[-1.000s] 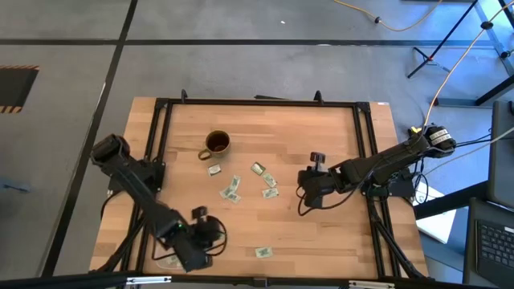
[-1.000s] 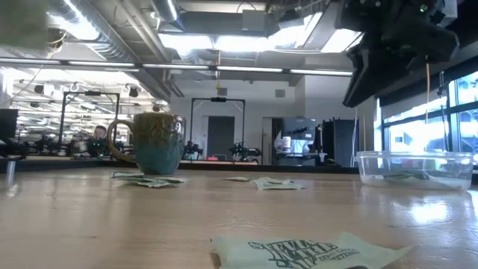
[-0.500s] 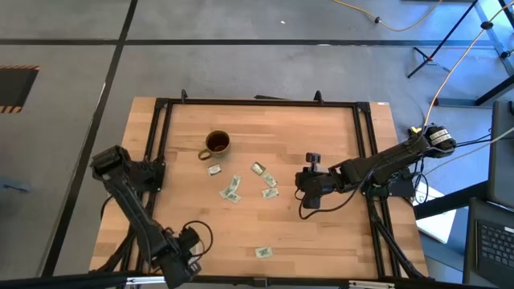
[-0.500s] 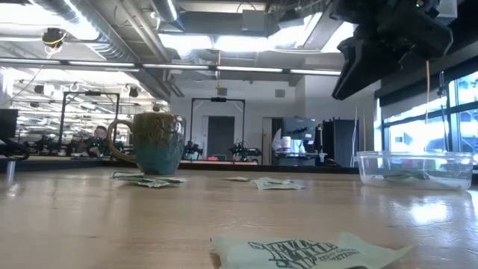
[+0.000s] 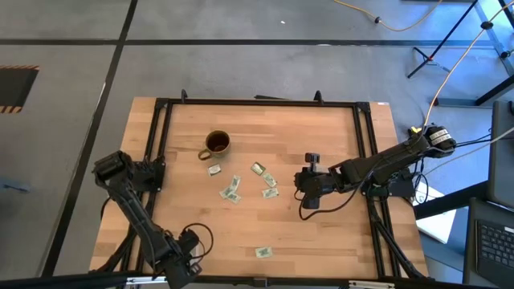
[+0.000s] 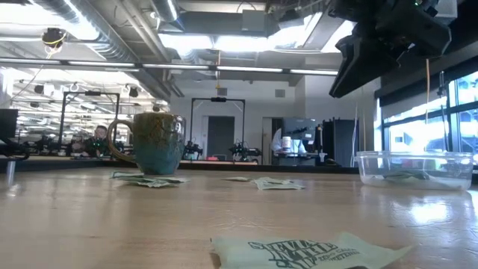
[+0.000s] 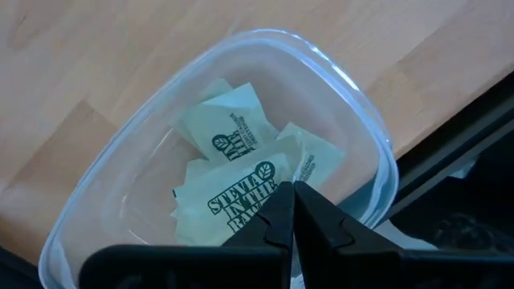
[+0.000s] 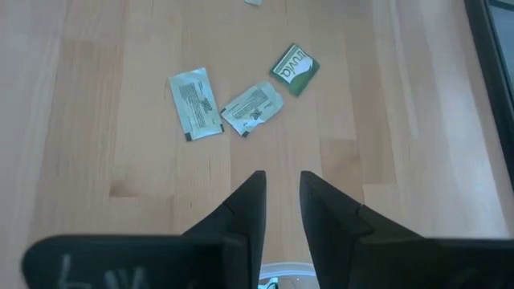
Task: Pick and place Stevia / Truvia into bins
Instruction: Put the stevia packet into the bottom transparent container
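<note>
The left pincer (image 7: pixel 294 210) hides part of a sachet (image 7: pixel 234 201) (print cut short).

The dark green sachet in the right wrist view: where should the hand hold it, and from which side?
The dark green sachet lies flat on the table, apart from its neighbours. Probably best: right hand straight down from above, fingers across its short width, pinching the two long edges.

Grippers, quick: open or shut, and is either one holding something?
Left gripper: shut, holding a Stevia sachet, above a bin.
Right gripper: open, empty.
</note>
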You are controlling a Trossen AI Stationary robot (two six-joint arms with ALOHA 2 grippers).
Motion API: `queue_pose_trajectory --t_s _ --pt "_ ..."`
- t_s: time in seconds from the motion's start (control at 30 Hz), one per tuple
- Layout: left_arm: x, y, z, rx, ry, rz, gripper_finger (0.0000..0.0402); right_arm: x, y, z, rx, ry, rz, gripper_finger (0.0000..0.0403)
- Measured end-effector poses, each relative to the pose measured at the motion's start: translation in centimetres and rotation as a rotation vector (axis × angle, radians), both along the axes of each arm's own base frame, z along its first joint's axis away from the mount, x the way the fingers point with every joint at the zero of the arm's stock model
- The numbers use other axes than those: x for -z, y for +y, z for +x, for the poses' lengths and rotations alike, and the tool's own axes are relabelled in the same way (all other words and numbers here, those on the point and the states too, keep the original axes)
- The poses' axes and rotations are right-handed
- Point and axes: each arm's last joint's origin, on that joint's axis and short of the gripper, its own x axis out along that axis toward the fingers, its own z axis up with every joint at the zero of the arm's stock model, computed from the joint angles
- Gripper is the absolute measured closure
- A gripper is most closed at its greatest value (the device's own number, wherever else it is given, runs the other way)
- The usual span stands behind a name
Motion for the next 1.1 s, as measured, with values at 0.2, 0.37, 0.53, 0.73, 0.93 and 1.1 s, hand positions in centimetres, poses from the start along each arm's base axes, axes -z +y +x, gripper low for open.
queue_pose_trajectory --t_s 0.2,0.37,0.53,0.73,0.93,1.1 --pt "-0.2 0.1 0.0 -0.03 0.001 -0.01 0.0367 0.0 0.0 0.0 -0.002 0.001 -0.001 0.0321" --pt "-1.7 0.6 0.0 -0.055 -0.024 -0.049 0.0334 0.0 0.0 0.0 -0.003 0.002 -0.003 0.0321" --pt "-4.1 2.0 0.4 -0.042 -0.17 -0.025 0.0328 0.0 0.0 0.0 -0.018 0.008 -0.015 0.0321" --pt "-6.0 5.1 2.6 0.073 -0.389 0.181 0.0339 0.0 0.0 0.0 -0.019 0.009 -0.016 0.0321" --pt "-6.1 9.2 6.2 0.248 -0.376 0.333 0.0352 0.0 0.0 0.0 -0.017 0.008 -0.014 0.0321" --pt "-6.1 13.1 8.7 0.298 -0.32 0.364 0.0359 0.0 0.0 0.0 -0.017 0.008 -0.013 0.0321"
